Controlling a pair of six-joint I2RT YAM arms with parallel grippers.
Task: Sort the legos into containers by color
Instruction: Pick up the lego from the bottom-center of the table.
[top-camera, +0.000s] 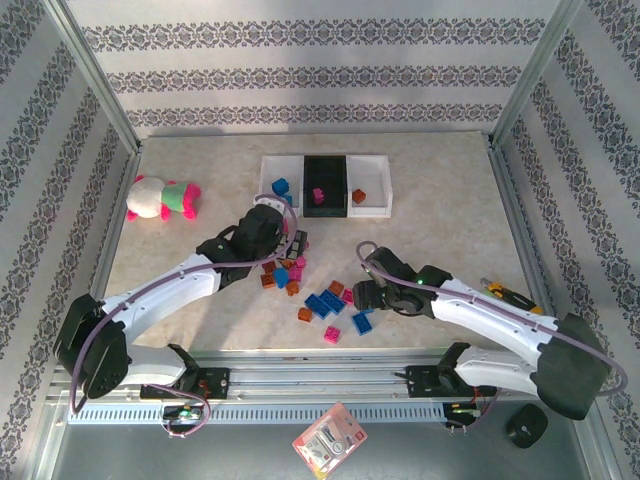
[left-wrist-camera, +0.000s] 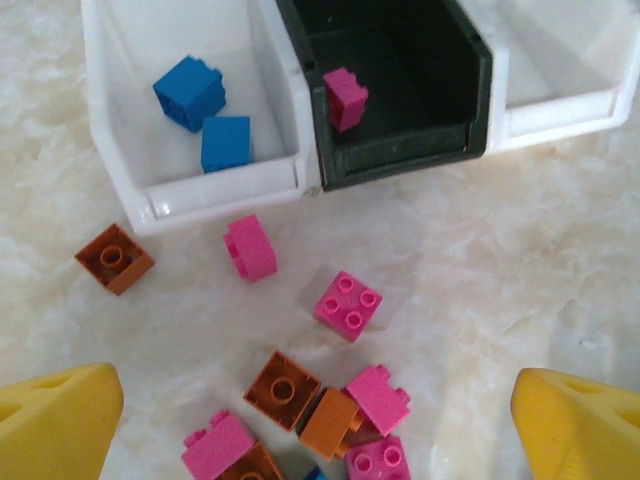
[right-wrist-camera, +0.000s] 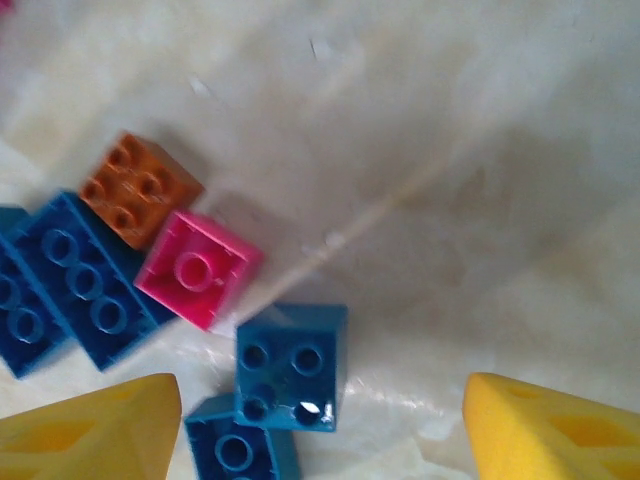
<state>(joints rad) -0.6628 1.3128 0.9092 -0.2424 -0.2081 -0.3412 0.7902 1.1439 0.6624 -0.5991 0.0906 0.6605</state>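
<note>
Three containers stand side by side at the back: a white tray (left-wrist-camera: 110, 120) with two blue legos (left-wrist-camera: 190, 92), a black tray (left-wrist-camera: 430, 90) with a pink lego (left-wrist-camera: 346, 98), and a white tray (top-camera: 375, 165) with an orange one (top-camera: 359, 196). My left gripper (left-wrist-camera: 320, 430) hangs open above loose pink (left-wrist-camera: 348, 305) and orange-brown legos (left-wrist-camera: 283, 389) just in front of the trays. My right gripper (right-wrist-camera: 320, 430) is open low over the table. A blue lego (right-wrist-camera: 290, 365) lies between its fingers, nearer the left one, untouched. Beside it lie pink (right-wrist-camera: 198, 268), orange (right-wrist-camera: 138, 188) and long blue legos (right-wrist-camera: 85, 280).
A pink-white-green plush toy (top-camera: 162, 197) lies at the left of the table. A yellow-black tool (top-camera: 510, 295) rests near the right edge. More blue legos (top-camera: 322, 305) and a pink one (top-camera: 331, 335) are scattered near the front middle.
</note>
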